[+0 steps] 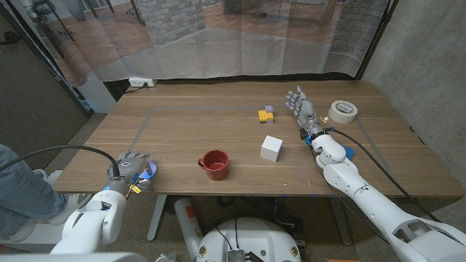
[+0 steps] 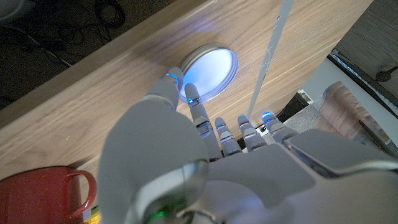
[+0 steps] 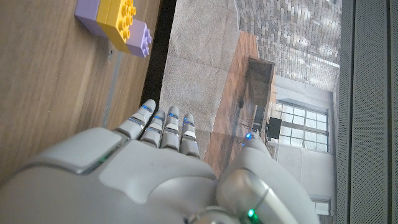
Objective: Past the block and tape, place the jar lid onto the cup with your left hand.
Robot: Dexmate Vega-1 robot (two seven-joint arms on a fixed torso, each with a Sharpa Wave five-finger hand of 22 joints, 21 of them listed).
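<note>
The jar lid (image 1: 148, 173), round with a metal rim and glowing blue-white, lies near the table's front left edge. My left hand (image 1: 127, 168) sits over its left side with fingers spread. In the left wrist view, two fingertips (image 2: 192, 93) reach the rim of the lid (image 2: 210, 66) without closing on it. The red cup (image 1: 214, 164) stands upright at the front middle, and its handle shows on the cup (image 2: 38, 193) in that same view. A white block (image 1: 271, 148) and a tape roll (image 1: 343, 110) lie further right. My right hand (image 1: 300, 106) stands with fingers extended and holds nothing.
A yellow and purple brick (image 1: 266, 115) lies beside the right hand and shows as the brick (image 3: 115, 20) in the right wrist view. A person's knee in jeans (image 1: 20, 191) is at the left edge. A black cable (image 1: 65, 150) runs over the front left corner.
</note>
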